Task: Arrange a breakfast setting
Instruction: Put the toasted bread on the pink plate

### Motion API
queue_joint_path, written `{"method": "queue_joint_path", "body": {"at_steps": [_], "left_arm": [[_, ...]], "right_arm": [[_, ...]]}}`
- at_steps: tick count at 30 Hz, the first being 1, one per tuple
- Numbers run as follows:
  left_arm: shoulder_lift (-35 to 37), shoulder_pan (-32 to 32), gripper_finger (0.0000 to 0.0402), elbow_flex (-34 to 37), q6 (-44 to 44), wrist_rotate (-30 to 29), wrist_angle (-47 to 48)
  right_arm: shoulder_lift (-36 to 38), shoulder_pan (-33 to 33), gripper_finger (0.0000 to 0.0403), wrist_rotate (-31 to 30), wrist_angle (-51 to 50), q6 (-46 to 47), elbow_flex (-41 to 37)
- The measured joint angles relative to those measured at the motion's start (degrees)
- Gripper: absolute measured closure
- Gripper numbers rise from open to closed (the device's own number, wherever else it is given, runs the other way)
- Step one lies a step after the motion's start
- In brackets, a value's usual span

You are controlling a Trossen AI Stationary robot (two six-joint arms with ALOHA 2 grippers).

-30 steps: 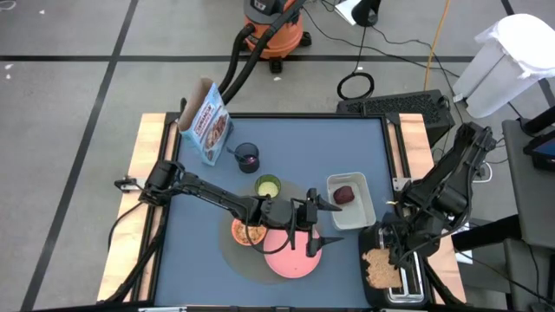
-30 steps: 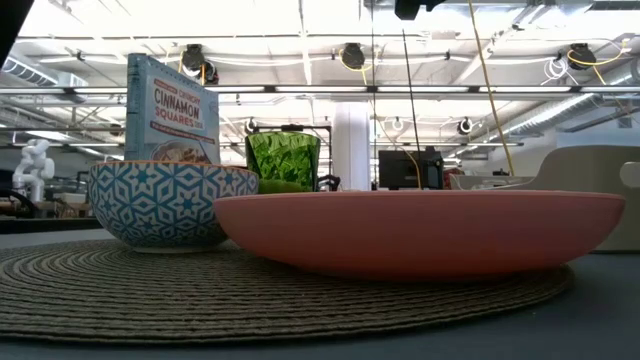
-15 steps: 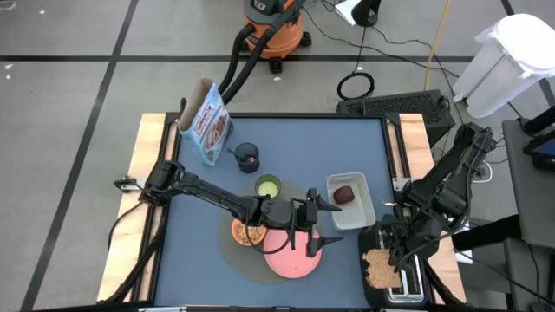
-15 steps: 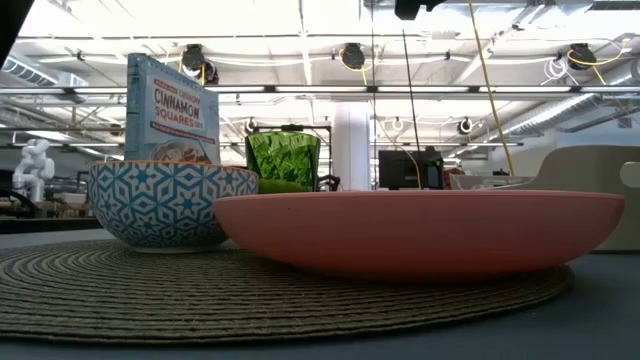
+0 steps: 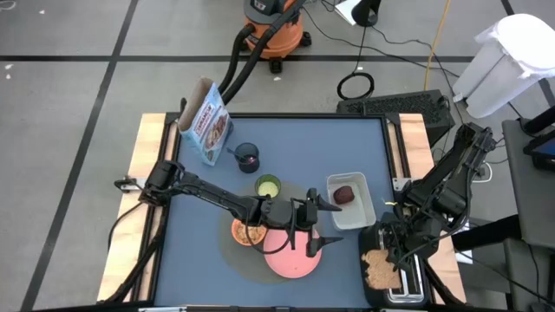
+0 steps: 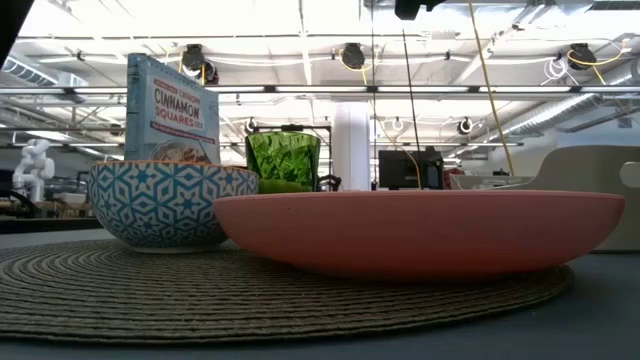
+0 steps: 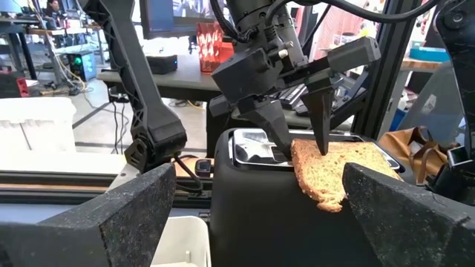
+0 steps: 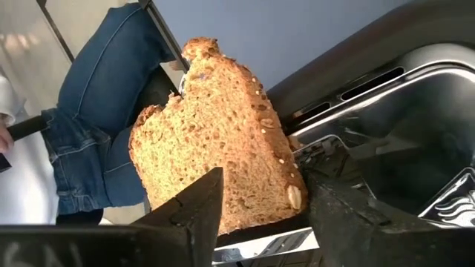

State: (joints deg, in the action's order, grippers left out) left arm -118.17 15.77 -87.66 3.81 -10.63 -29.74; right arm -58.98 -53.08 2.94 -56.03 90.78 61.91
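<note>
My right gripper (image 5: 390, 256) is at the black toaster (image 5: 397, 284) by the table's near right corner, closing on the toast slice (image 5: 377, 267). My left gripper (image 5: 334, 225) is open and empty above the right side of the pink plate (image 5: 290, 260). The plate rests on the round grey mat (image 5: 232, 258), beside the small orange bowl (image 5: 247, 232). The green cup (image 5: 268, 185) stands just beyond the mat. Farther back are the dark blue mug (image 5: 248, 157) with the purple spoon (image 5: 236, 152) and the cereal box (image 5: 206, 121). The dark red fruit (image 5: 344, 195) lies in the clear tub (image 5: 351, 206). My right gripper has one edge of the toast slice (image 8: 252, 211) between its two fingers (image 7: 320, 122), which come from above and slant down. The slice is tilted, its broad face (image 7: 334, 174) up and toward the table's left, just over the toaster's top by the slot (image 8: 386, 119).
The toaster (image 7: 252, 215) stands right of the clear tub. A person in jeans (image 8: 104, 111) stands beyond the table's edge near the toaster. In the low view the plate (image 6: 420, 230), bowl (image 6: 165, 205), cup (image 6: 283, 160) and cereal box (image 6: 170, 110) stand close together.
</note>
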Motion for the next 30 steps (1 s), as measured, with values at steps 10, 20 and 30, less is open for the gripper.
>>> {"method": "queue_joint_path", "body": {"at_steps": [10, 20, 30], "left_arm": [[0.0, 0.0, 0.0009, 0.0, 0.0, 0.0, 0.0], [0.0, 0.0, 0.0009, 0.0, 0.1, 0.0, 0.0], [0.0, 0.0, 0.0009, 0.0, -0.3, 0.0, 0.0]], "right_arm": [[0.2, 0.0, 0.0284, 0.6, 2.0, 0.0, -2.6], [2.5, 0.0, 0.0322, 3.6, 13.9, 0.1, -9.2], [4.6, 0.0, 0.0354, 3.1, 14.5, 0.1, -9.7]]}}
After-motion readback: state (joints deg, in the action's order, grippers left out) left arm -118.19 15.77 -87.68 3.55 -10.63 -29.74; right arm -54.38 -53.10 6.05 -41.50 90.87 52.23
